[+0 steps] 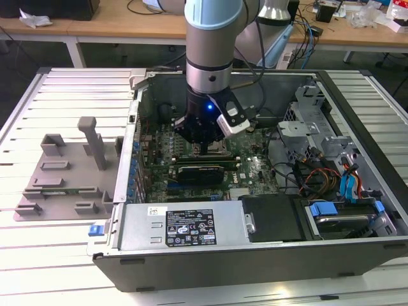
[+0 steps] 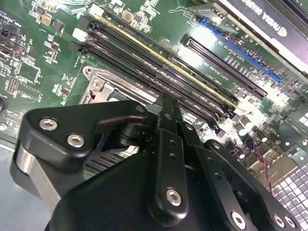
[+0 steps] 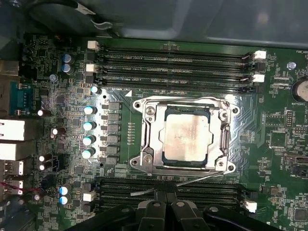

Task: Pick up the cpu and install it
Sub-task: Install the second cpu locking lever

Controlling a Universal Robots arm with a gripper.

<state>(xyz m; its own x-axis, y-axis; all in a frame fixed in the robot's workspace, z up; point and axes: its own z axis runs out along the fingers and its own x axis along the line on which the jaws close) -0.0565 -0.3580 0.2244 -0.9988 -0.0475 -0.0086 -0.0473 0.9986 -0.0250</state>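
Exterior view: the arm descends into the open computer case (image 1: pixel 357 255), with the gripper (image 1: pixel 205 148) positioned low over the motherboard (image 1: pixel 255 169), directly above the socket area. A grey plastic tray (image 1: pixel 60 185) rests on the slatted table surface, well apart from the gripper toward the exterior view's left, outside the case. Beside the gripper, toward the exterior view's right, are the drive cage (image 1: pixel 312 108) and a bundle of cables (image 1: pixel 319 175); a black expansion card (image 1: pixel 201 172) lies on the board just next to the gripper. First wrist view: the cpu (image 3: pixel 186 134), its silver-grey metal top facing up, lies flat and square inside the socket frame (image 3: pixel 149 120), seated in the recess with the metal bracket surrounding it on all sides. The gripper (image 3: pixel 166 204) is apart from the cpu and does not touch it; its two fingers (image 3: pixel 154 211) appear side by side with only a thin seam between them, closed together on nothing. Memory slots (image 3: pixel 173 62) run in rows on the far side of the socket from the gripper, and a second bank (image 3: pixel 120 190) lies between the socket and the fingers. A column of capacitors (image 3: pixel 89 132) stands beside the socket. Second wrist view: the black gripper body (image 2: pixel 144 192) and its linkage sit just above the socket frame (image 2: pixel 98 89) and the adjacent memory slots (image 2: pixel 159 67).
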